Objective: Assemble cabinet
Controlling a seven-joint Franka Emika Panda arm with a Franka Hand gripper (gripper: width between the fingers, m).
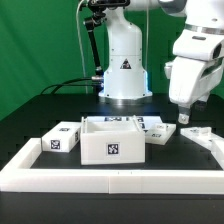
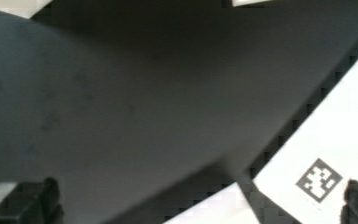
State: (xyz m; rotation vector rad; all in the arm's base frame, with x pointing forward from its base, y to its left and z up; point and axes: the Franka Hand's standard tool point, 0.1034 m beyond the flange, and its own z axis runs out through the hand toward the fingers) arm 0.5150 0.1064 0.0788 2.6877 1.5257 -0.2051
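The gripper point(image 1: 184, 118), its jaws fully open, is hovering above the white panel point(image 1: 196, 133), ideally centring over one edge before lowering.

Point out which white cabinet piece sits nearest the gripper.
The flat panel at the exterior view's right, lying almost beneath the gripper. The large box shell and the small block sit farther off toward the exterior view's left.

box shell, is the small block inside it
No, the small block sits outside the box shell, at the exterior view's left.
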